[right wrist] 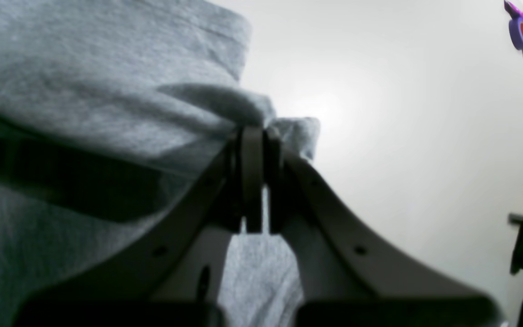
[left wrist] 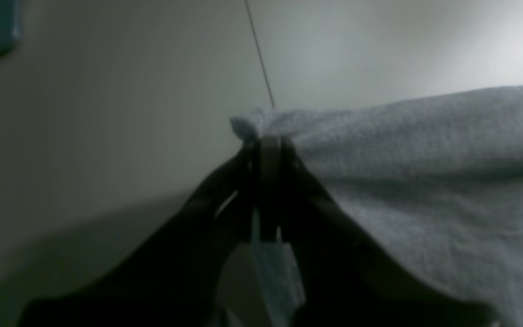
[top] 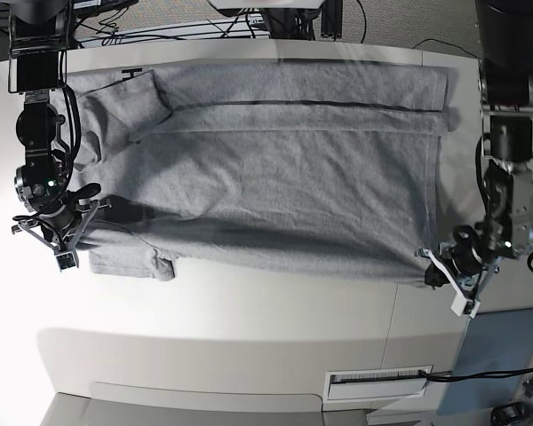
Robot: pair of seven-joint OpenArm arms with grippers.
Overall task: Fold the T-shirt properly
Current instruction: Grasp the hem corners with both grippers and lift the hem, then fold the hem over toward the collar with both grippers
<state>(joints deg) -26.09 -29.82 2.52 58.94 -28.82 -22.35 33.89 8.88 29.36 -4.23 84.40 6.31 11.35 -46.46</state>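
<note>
Grey T-shirt (top: 275, 177) spread across a white table (top: 249, 319), long axis running left to right in the base view, top strip folded over along a straight seam. At far left in that view, the right gripper (top: 82, 216) is clamped on the shirt's near edge beside a sleeve (top: 133, 262); its wrist view shows both jaws pressed together on a bunched fold of cloth (right wrist: 284, 129), with the fabric draping away to the left. At centre, the shirt's near edge is lifted off the table, stretched between the two grippers, with shadow under it. At far right, the left gripper (top: 433, 269) pinches the near corner of the hem; its wrist view shows 2 dark jaws closed on a small tuft of cloth (left wrist: 250, 125), fabric falling to the right. A blue-grey sheet (top: 497, 359) lies on the table just beyond the left arm.
</note>
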